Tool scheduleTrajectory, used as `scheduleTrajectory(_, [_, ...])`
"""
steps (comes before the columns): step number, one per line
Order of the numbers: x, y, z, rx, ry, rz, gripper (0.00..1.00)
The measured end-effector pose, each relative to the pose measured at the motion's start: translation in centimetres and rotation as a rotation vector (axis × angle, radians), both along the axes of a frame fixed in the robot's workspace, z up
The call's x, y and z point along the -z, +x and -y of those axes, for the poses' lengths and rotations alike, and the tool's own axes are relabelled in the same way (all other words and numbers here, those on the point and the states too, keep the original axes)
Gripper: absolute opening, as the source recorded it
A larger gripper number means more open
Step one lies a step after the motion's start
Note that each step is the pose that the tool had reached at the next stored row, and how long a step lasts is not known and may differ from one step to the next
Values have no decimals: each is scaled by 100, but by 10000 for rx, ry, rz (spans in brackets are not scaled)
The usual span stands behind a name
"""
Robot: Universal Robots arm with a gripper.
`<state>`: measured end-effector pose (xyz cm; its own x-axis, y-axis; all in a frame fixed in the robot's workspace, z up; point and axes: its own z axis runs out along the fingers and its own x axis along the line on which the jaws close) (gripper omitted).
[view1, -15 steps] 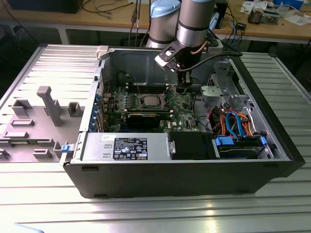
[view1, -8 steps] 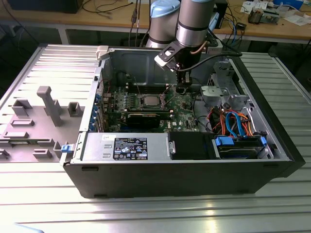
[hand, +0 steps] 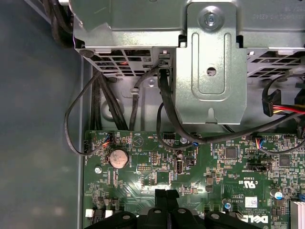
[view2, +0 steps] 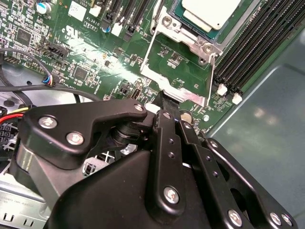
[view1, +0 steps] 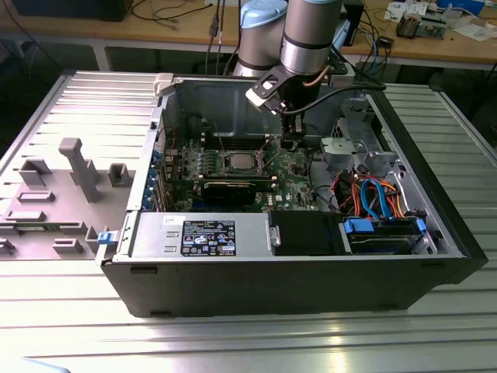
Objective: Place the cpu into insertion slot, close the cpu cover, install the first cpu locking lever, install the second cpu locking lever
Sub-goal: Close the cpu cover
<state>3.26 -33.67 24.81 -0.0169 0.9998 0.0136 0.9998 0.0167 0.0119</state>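
Cpu (view2: 209, 12) is seated in slot (view2: 190, 40); end effector (view2: 167, 101) (clenched) is set at edge of open cover (view2: 190, 96).

The open side of the black tower case (view1: 272, 284) leaves free way down to the green circuit board (view1: 299, 169). There the black gripper (view2: 164, 99) sits low, at the edge of the flipped-open, thin silvery cpu cover (view2: 178, 71). Long black memory slots (view2: 257, 47) and the grey-blue case wall (view2: 267, 138) close in beside it. A folded silver metal drive cage (hand: 209, 62) overhangs the board's edge, with looped black cables (hand: 164, 105) hanging before it (one trails across the board). In the exterior view a black graphics card (view1: 229, 190) stands near the socket, and orange and blue cables (view1: 373, 194) crowd that view's right.
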Motion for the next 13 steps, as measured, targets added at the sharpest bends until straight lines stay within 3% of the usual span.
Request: scheduleTrajectory(13, [0,-40,0,0,1,0,11])
